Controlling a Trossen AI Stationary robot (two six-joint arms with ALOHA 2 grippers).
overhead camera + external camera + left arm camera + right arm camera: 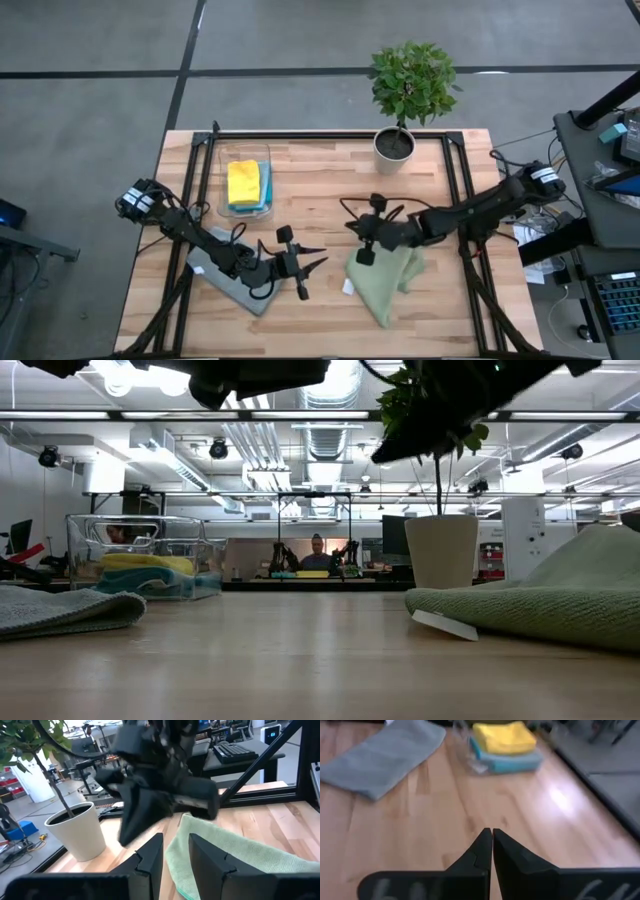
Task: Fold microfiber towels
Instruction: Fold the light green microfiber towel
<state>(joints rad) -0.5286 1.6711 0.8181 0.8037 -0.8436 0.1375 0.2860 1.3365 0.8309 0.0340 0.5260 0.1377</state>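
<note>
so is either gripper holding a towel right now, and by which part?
Neither. Right gripper is shut with nothing between its fingers, beside the green towel; left gripper holds nothing.

No text, label, brand, number or sign can be read in any of the views. The white tag (445, 625) at the edge of the olive green towel (560, 600) shows a blank face in the low view. In the left wrist view a small lit screen (270, 734) far off in the room carries a pale mark too small to make out. The white pot (441, 550) of the plant bears no printing. The clear bin (150, 550) shows no lettering on its wall.
</note>
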